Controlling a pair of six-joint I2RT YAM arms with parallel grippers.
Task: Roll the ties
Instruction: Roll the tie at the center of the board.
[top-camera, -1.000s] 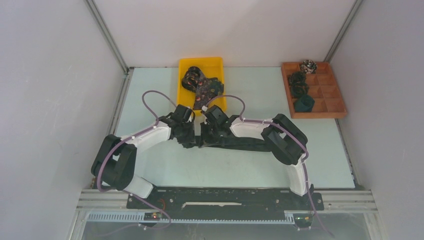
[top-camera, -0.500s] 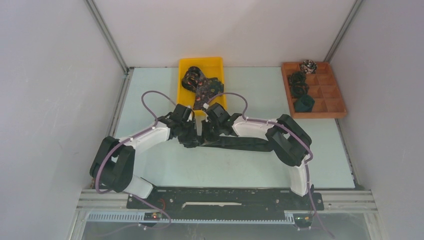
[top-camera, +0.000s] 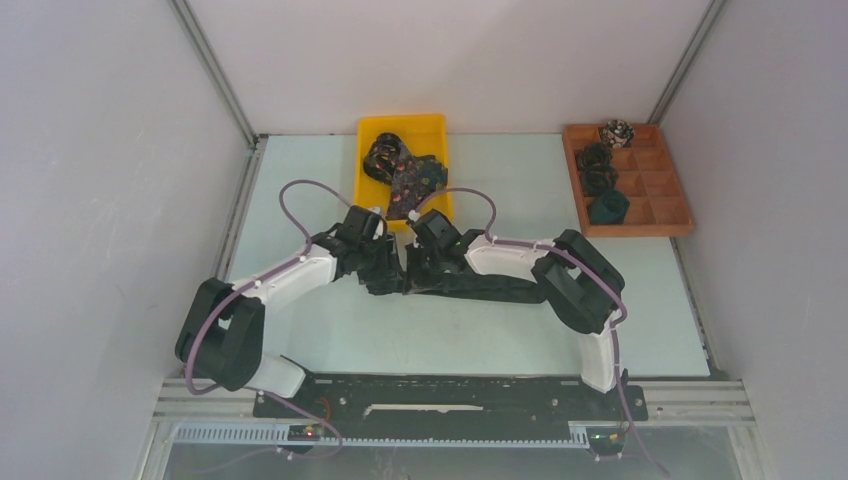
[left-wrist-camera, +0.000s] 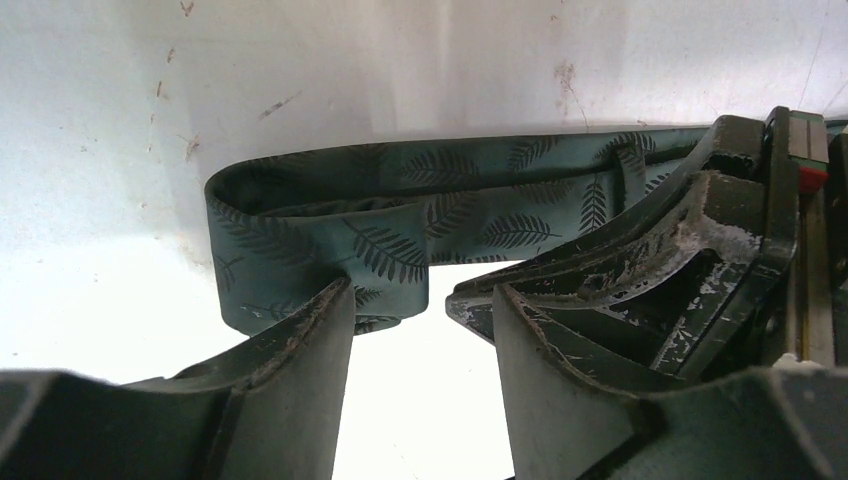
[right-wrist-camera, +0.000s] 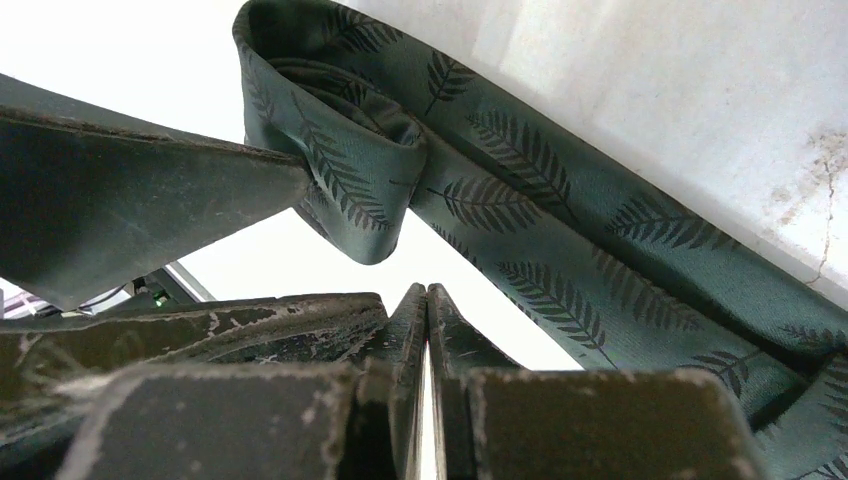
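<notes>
From above, the two black wrists crowd together at the middle of the pale desk (top-camera: 500, 170) and hide most of what lies under them. Only a dark strip shows, running off to the right beneath the right forearm.

The wrist cameras make it plainer. A long dark green fabric necktie (left-wrist-camera: 450, 190), smooth with a slight sheen and patterned with darker fern leaves, lies flat on the desk. Its end is curled back on itself into a loose, soft-edged loop. The rest of its length is cut off at the frame edge in both close views.

The left end effector (left-wrist-camera: 420, 310) stands open, with bright desk showing between its scuffed black fingers. The curled end of the tie rests against the tip of one finger, unclamped. The right end effector (right-wrist-camera: 428, 292) is closed tight, its two worn fingers pressed flat together with nothing visible between them. Whether their tips touch the cloth just behind them I cannot tell.

At the back of the desk a yellow plastic tray (top-camera: 425, 120) holds a heap of dark ties (top-camera: 400, 170), some flecked with reddish specks. Well off to the right, a brown wooden tray with square compartments (top-camera: 640, 232) has rolled dark ties (top-camera: 600, 185) along its left side, too small to make out in detail.
</notes>
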